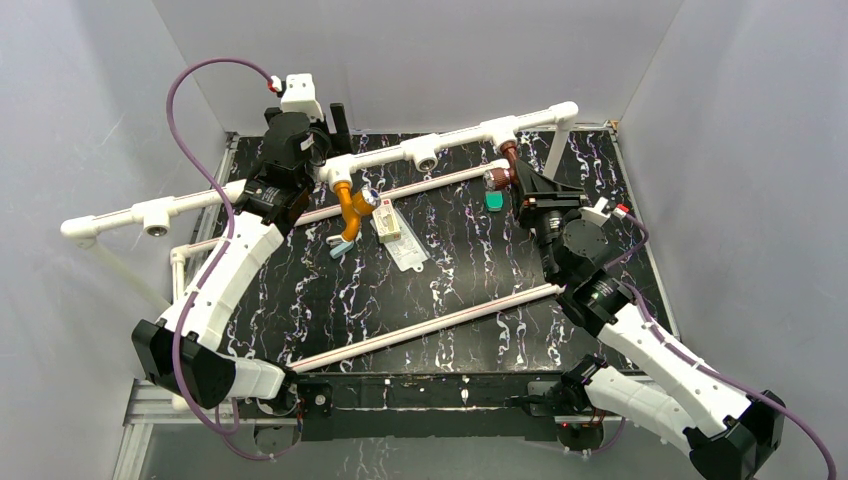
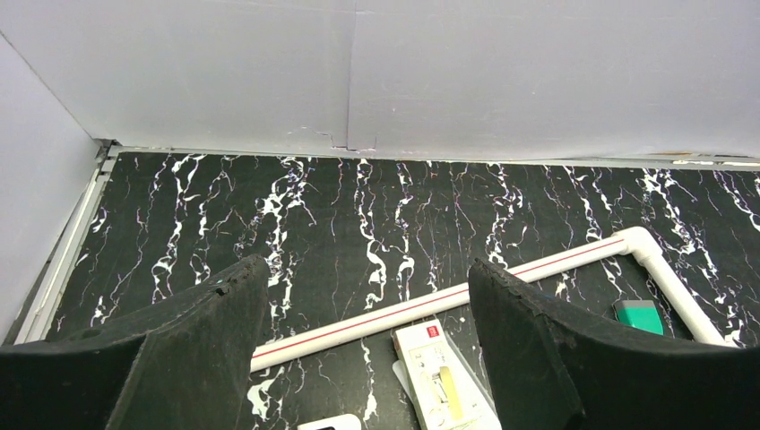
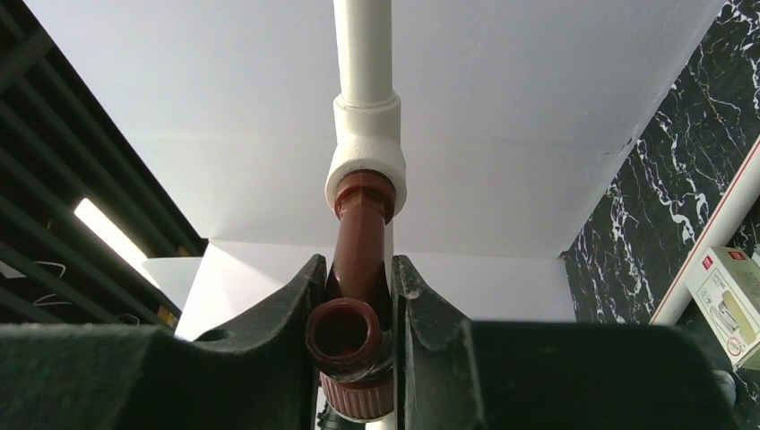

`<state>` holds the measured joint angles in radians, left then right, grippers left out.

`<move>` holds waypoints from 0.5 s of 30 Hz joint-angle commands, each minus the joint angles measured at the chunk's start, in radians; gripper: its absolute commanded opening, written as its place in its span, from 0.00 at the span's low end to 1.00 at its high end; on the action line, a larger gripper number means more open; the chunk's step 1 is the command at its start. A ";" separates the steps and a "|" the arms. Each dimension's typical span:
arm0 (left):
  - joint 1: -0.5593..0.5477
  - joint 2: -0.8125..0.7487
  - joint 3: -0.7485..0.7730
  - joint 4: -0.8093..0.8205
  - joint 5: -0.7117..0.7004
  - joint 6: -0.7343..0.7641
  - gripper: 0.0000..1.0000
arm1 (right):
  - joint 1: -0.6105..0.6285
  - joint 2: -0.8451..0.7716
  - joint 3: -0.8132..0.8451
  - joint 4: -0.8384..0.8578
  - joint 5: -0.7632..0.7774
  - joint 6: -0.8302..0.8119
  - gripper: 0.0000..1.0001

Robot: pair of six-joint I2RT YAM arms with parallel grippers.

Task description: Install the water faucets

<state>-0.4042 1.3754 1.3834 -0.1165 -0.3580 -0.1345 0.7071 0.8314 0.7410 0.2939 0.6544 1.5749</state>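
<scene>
left arm (image 1: 225,270) and right arm (image 1: 660,350): white shells, black joints, a purple cable (image 1: 170,100) off each, rough black fingers (image 2: 529,349).

Even, diffuse light fills every view; shadows on the black marbled bench (image 1: 470,290) are faint, glare slight. From the right wrist, a strip lamp (image 3: 112,235) blows out at left, and the right tool (image 3: 358,269) reads near-black, detail lost.

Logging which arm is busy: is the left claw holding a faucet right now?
No, in its wrist view the left claw stands open, with nothing gripped between its spread fingers.
</scene>
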 commanded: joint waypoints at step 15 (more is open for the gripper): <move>-0.044 0.165 -0.121 -0.302 0.056 -0.004 0.80 | 0.033 -0.089 0.013 0.002 -0.129 -0.034 0.62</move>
<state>-0.4053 1.3758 1.3834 -0.1188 -0.3550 -0.1349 0.7231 0.7780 0.7380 0.2844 0.5873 1.5528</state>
